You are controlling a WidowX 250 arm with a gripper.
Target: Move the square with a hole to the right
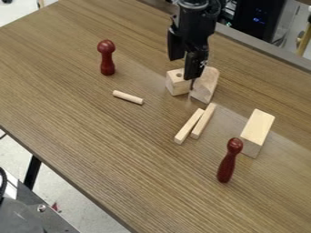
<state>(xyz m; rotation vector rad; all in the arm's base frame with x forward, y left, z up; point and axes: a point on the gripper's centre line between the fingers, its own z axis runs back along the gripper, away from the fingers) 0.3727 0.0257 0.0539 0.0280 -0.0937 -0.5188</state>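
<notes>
1. One block with a hole (177, 83) sits just beside my end effector (190, 73), toward 8 o'clock; I cannot tell whether I am wide or narrow.
2. I expect it light, stiff, sturdy, slightly slick; opposite side walls suit my hold, minding the rounded block (207, 85) at its 3 o'clock.
3. Wood-grained worktop (79, 118) lies below; dark equipment (256, 19) stands beyond, toward 1 o'clock.

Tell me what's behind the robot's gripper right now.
Behind the gripper, the block with a hole shows on the picture's left and a rounded wooden block on the right. The gripper covers part of them, so whether they touch there can't be seen.
</notes>
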